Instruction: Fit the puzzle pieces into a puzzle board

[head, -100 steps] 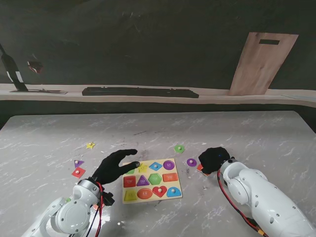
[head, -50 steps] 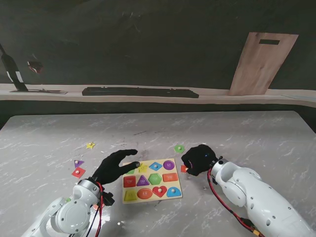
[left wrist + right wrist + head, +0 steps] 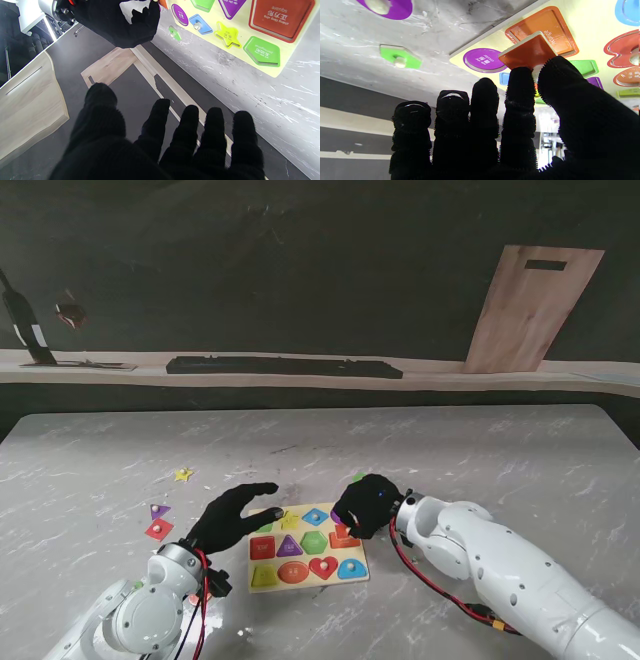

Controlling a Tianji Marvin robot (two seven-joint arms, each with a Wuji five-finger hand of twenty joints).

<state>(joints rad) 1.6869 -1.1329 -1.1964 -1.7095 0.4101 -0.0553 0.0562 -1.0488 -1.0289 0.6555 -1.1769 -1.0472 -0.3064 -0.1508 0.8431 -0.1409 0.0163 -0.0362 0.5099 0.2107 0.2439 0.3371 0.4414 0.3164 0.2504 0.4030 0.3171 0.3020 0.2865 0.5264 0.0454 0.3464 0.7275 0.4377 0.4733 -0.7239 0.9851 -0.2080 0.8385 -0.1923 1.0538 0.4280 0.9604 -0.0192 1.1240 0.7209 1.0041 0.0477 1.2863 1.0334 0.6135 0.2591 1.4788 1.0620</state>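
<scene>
Puzzle board [image 3: 306, 548]: pale yellow, flat on the table, coloured shape recesses. Orange rectangle piece [image 3: 528, 52] held tilted just over the board's orange rectangle recess [image 3: 546, 28] (not seated). Green piece [image 3: 399, 59] and purple round piece [image 3: 387, 6] lie off the board, near its edge.

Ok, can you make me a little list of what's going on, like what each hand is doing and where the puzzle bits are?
right hand: shut on the orange rectangle piece, above its orange slot
left hand: open, holding nothing, beside the puzzle board
loose on table: green piece, purple round piece, yellow star, purple triangle, red piece
</scene>
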